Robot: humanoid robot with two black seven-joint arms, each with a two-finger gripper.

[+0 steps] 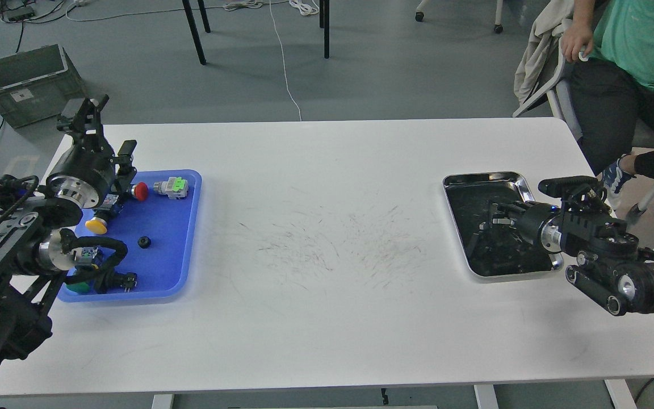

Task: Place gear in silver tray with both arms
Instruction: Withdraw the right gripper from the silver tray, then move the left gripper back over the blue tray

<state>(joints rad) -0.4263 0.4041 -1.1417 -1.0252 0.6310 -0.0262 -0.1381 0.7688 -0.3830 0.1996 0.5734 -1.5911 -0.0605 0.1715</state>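
Note:
The gear [144, 242] is a small black round part on the floor of the blue tray [189, 227], clear of both grippers. The silver tray [483, 177] lies at the right of the table, its dark floor bare. My right gripper [491, 218] hangs low over the tray's floor near its right rim. Its fingers stand a little apart with nothing between them. My left gripper [89, 122] is raised over the far left corner of the blue tray, up and left of the gear. Its fingers are dark and stand wide apart.
The blue tray also holds a red button [141, 191], a yellow button [96, 226], a grey part with a green top [172, 187] and black switch parts. A seated person [633, 51] is at the far right. A grey crate [23, 79] stands on the floor, far left.

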